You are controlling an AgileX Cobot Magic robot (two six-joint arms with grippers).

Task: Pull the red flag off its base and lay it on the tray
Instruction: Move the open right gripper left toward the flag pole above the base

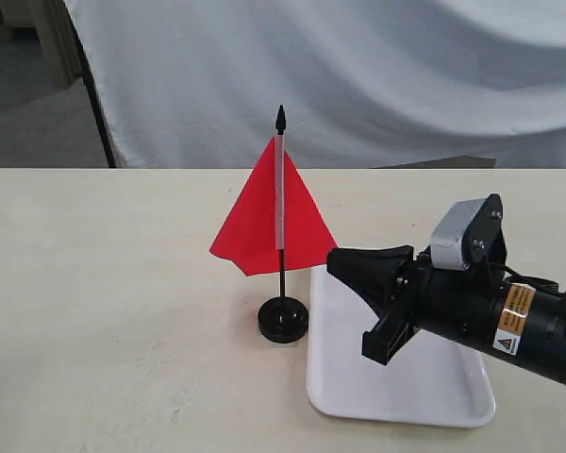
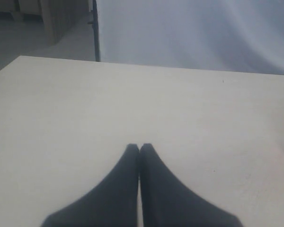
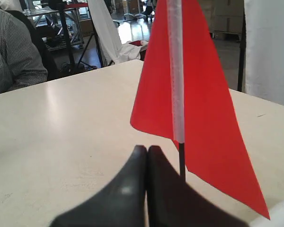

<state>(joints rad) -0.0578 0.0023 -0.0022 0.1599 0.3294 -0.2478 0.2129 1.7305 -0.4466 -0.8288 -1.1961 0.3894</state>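
Observation:
The red flag (image 1: pixel 264 222) stands upright on its thin black pole in the round black base (image 1: pixel 283 319), just left of the white tray (image 1: pixel 434 387). My right gripper (image 1: pixel 333 261) hovers over the tray's near-left part, shut and empty, its tips a short way right of the pole. In the right wrist view the flag (image 3: pixel 199 104) fills the upper middle, with the pole beside the shut right gripper (image 3: pixel 146 149). The left gripper (image 2: pixel 139 146) is shut and empty over bare tabletop; it does not show in the exterior view.
A beige table (image 1: pixel 104 311) carries everything. A white cloth backdrop (image 1: pixel 377 75) hangs behind its far edge. A seated person in a striped shirt (image 3: pixel 12 52) and room clutter appear beyond the table in the right wrist view.

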